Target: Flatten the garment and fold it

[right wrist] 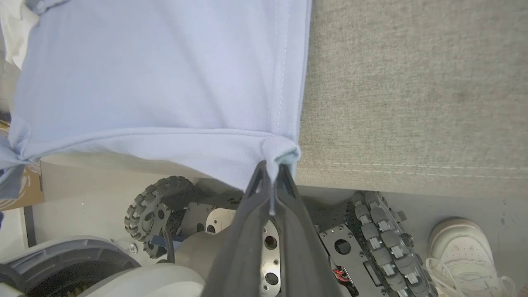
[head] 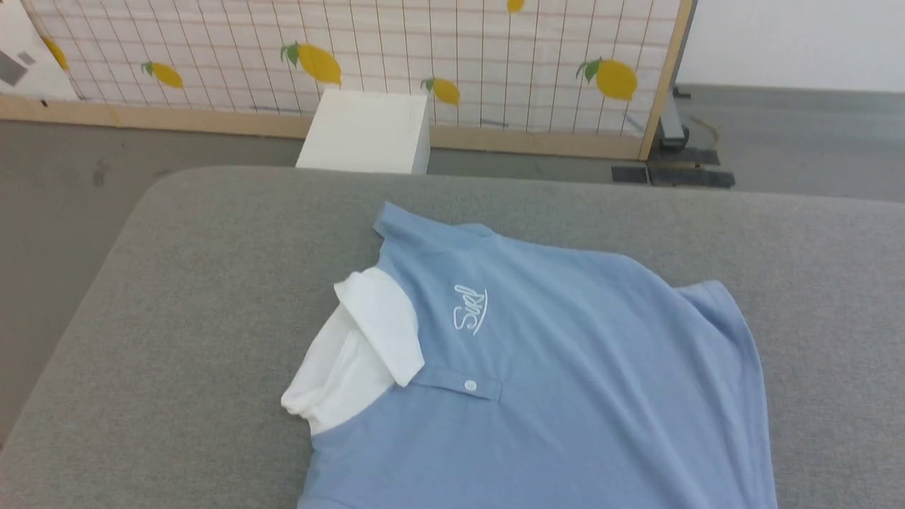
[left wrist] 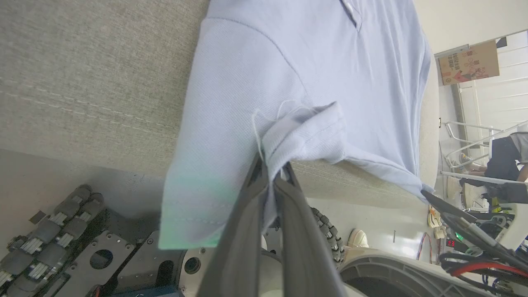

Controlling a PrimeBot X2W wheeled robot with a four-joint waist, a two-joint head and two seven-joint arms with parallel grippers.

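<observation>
shirt (head: 565, 339) lies front-up on the grey table (head: 177, 318), collar (head: 375, 325) toward the left, near edge hanging off the front. your left gripper (left wrist: 273, 175) is pinched on a bunched bit of that edge beside the sleeve (left wrist: 194, 214). right gripper (right wrist: 272, 169) is pinched on the hem corner (right wrist: 284, 152). flattening looks nearly done. no fold made yet, collar area rumpled.

A grey fabric-covered bench (head: 212, 297) spreads across the foreground. Past its far edge, at eleven o'clock, a white box (head: 368, 131) stands on the grey floor (head: 63, 191) against a lemon-printed screen (head: 452, 49) in a wooden frame. In the right wrist view, a white laced shoe (right wrist: 462, 247) sits at four o'clock.
</observation>
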